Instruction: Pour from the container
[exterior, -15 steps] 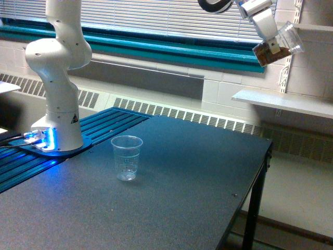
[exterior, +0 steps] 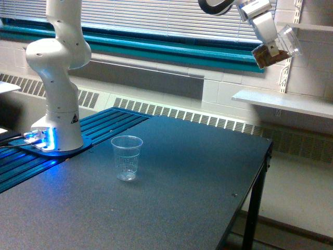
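My hand (exterior: 266,37) holds the container (exterior: 277,48) by its side wall, tilted high beyond the worktop's (exterior: 197,172) far edge; I judge it light, thin and easily crushed.

1. The robot arm (exterior: 56,78) was glossy white, built of rounded, bulbous segments stacked above a cylindrical lower column.
2. A small black triangular warning label sat low on that column, facing the camera.
3. The arm's base (exterior: 52,143) rested on a dark round plate and glowed bright blue along its lower edge.
4. Dark cables ran out from the base toward the exterior view's left.
5. Near the top edge, a black ring showed at the wrist, followed by the white, boxy gripper (exterior: 263,23).
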Available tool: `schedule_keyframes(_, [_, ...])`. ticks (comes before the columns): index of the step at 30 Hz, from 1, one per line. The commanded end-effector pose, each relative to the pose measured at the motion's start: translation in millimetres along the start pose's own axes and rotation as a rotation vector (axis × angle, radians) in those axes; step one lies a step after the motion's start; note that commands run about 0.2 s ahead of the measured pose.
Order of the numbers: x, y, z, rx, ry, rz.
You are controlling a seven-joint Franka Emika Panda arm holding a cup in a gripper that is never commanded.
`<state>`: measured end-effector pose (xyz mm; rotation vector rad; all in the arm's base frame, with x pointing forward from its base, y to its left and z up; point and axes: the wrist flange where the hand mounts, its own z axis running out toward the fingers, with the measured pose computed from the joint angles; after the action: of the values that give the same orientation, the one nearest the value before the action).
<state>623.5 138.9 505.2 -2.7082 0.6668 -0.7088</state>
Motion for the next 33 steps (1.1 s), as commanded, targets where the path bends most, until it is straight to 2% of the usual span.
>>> schedule_keyframes(1, [2,3,-9.2,0.004,0.022,-0.01])
schedule_keyframes(13, [0,31,-23.0,-0.018,0.05,-0.03])
schedule_keyframes(25, [-19,74,-41.4,-0.087,0.086,-0.066])
schedule_keyframes(33, [-33,102,-48.6,-0.127,0.096,-0.061])
